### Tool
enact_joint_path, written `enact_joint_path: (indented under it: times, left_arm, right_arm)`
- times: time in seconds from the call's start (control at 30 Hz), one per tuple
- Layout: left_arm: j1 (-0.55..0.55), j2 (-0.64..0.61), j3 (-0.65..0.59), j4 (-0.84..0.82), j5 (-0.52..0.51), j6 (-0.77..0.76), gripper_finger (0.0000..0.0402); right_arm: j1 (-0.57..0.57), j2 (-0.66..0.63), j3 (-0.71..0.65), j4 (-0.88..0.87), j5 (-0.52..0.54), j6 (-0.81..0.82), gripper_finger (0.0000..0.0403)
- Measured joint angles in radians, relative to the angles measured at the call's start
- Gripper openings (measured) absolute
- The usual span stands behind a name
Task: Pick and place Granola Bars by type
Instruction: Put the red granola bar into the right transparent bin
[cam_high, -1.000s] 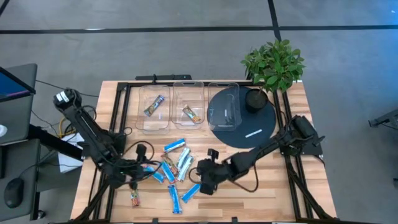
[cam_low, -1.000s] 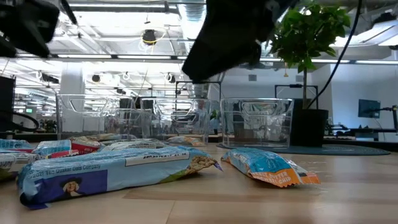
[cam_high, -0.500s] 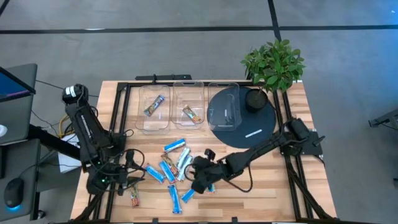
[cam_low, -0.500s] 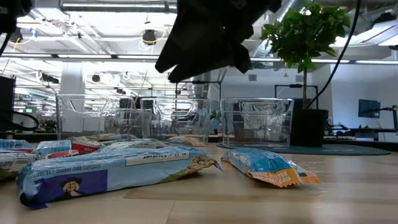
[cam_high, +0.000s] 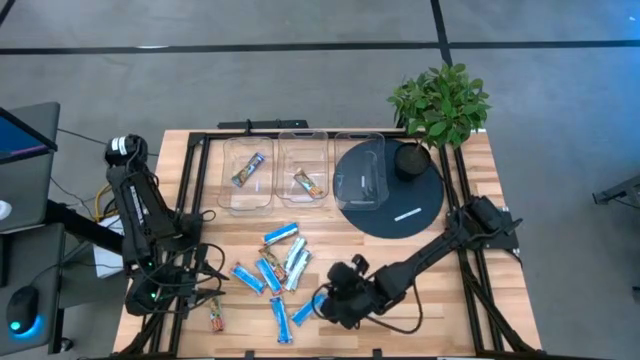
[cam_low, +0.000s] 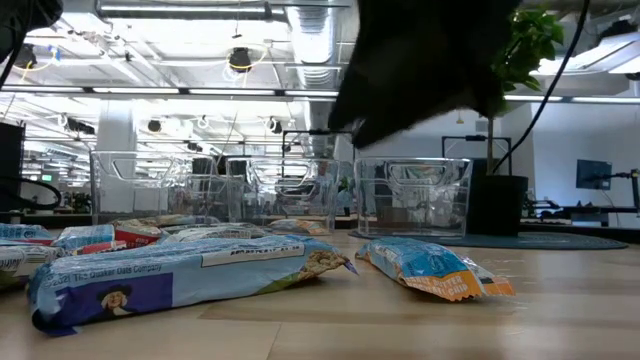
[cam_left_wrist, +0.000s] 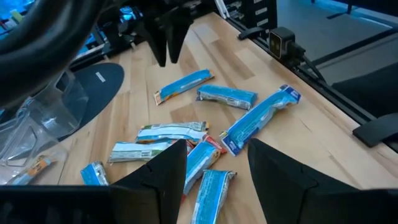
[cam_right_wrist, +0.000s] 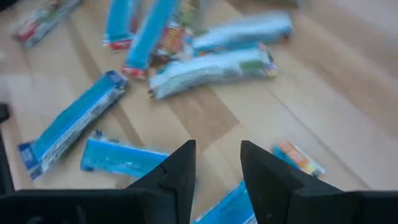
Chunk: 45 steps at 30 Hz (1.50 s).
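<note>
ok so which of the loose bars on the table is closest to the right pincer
The blue bar lying diagonally under the right pincer, at the right end of the scatter. The other loose bars lie farther left or farther back toward the bins.

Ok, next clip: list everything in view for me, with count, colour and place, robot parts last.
Table: one, light wood.
Clear bins: three, in a row at the far edge.
Bars in bins: two, one each in the left and middle bins.
Loose bars: about ten, mostly blue, scattered at the table's near centre.
Round mat: one, dark, far right.
Potted plant: one, green, on the mat.
Left gripper: open, near left, above the bars.
Right gripper: open, above the blue bars at the near edge.
</note>
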Motion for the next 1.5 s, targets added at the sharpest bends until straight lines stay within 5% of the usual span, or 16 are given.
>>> enact_joint_path:
  times: [0.27, 0.6, 0.87, 1.13, 1.5]
  left_arm:
    - [0.0, 0.0, 0.0, 0.0, -0.002, -0.003, 0.0167]
    - [-0.002, 0.0, 0.0, 0.0, 0.006, -0.009, 0.0167]
    - [-0.027, 0.0, 0.0, 0.0, 0.0, -0.028, 0.0167]
    - [-0.031, 0.0, 0.0, 0.0, -0.003, -0.032, 0.0167]
    - [-0.031, 0.0, 0.0, 0.0, -0.002, -0.032, 0.0167]
  right_arm:
    - [-0.084, 0.0, 0.0, 0.377, -0.017, -0.511, 0.0118]
    - [-0.26, 0.104, 0.013, 0.635, -0.315, -0.65, 0.0118]
    - [-0.3, 0.25, 0.156, 0.601, -0.367, -0.711, 0.0118]
    - [-0.314, 0.379, 0.355, 0.334, -0.34, -0.721, 0.0118]
    - [-0.313, 0.39, 0.393, 0.287, -0.313, -0.728, 0.0122]
